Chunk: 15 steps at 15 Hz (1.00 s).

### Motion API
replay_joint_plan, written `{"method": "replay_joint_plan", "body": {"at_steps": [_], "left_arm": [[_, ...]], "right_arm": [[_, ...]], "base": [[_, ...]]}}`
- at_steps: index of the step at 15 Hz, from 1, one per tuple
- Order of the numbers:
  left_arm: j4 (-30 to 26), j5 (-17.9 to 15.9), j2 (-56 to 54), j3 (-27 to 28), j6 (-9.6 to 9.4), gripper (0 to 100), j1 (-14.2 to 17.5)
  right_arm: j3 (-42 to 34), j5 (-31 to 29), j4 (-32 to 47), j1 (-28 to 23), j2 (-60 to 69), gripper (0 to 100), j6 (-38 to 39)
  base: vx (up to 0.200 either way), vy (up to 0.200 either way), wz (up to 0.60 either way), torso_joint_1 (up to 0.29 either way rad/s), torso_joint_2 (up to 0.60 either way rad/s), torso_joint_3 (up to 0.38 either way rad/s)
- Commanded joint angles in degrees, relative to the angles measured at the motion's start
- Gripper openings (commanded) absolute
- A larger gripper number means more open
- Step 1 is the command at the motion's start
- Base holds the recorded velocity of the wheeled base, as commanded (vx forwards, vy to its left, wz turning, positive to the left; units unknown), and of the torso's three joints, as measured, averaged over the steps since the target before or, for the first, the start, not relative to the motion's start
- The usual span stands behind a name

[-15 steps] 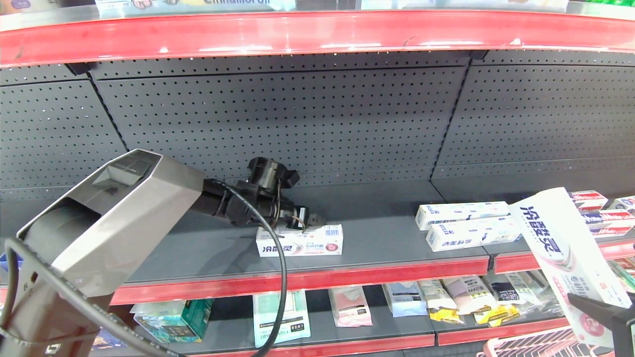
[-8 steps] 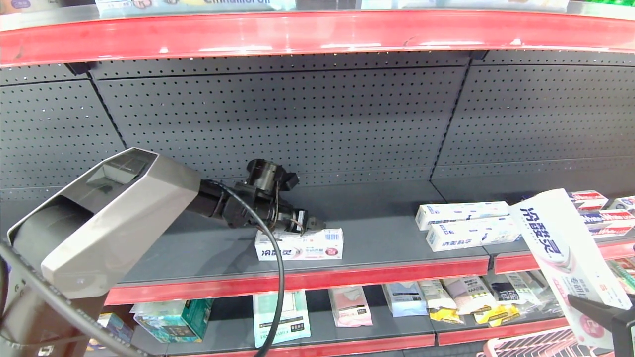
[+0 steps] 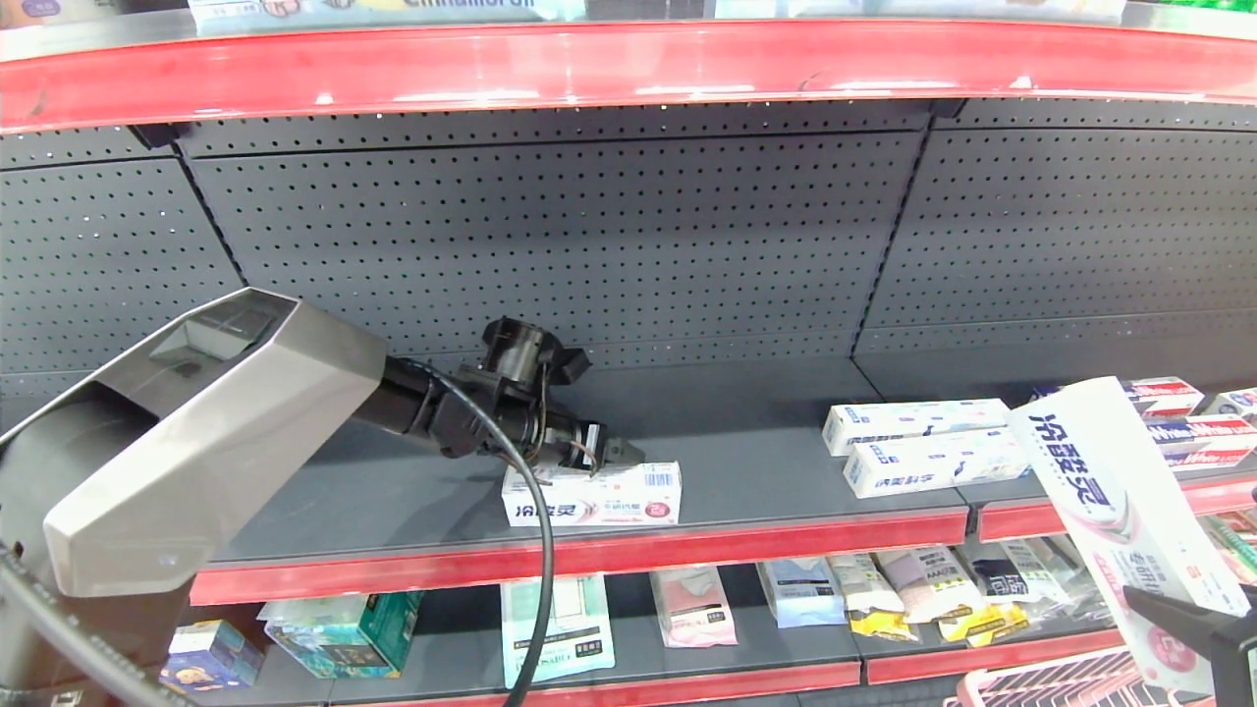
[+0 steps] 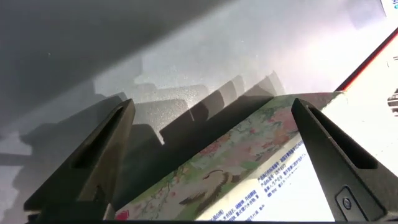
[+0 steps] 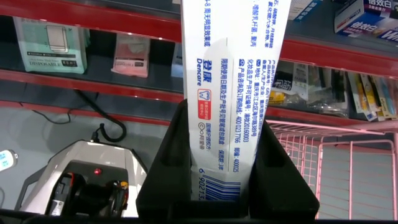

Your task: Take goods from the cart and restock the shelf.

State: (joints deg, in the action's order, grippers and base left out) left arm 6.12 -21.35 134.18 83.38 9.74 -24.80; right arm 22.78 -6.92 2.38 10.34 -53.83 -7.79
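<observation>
Left jaws spread wide over toothpaste box [image 3: 591, 494] lying near shelf [image 3: 766, 462] front; right jaws clamp second toothpaste box [image 3: 1120, 511], tilted.
Risk: a low pullback could snag the box, dragging it off the edge.

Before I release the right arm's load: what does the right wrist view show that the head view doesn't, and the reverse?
Right wrist view: the barcode end of the held toothpaste box, seated between the fingers of the right gripper, which is shut on it. Head view: the left gripper, open, over a second toothpaste box lying on the shelf, and two white boxes farther right. Both: the held toothpaste box, the pouches one level down, and the pink cart.
</observation>
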Motion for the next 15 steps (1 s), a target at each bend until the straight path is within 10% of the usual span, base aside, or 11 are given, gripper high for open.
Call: {"method": "replay_joint_plan", "body": {"at_steps": [1, 15], "left_arm": [[0.1, 0.0, -0.4, -0.2, 0.02, 100, 0.0], [0.0, -1.2, -2.7, -5.4, -1.13, 100, 0.3]], "right_arm": [[0.1, 0.0, 0.0, 0.0, 0.0, 0, 0.0], [-0.2, 0.2, 0.1, 0.0, 0.0, 0, 0.0]], "base": [[0.000, 0.000, 0.00, 0.000, 0.00, 0.000], [0.000, 0.000, 0.00, 0.000, 0.00, 0.000]]}}
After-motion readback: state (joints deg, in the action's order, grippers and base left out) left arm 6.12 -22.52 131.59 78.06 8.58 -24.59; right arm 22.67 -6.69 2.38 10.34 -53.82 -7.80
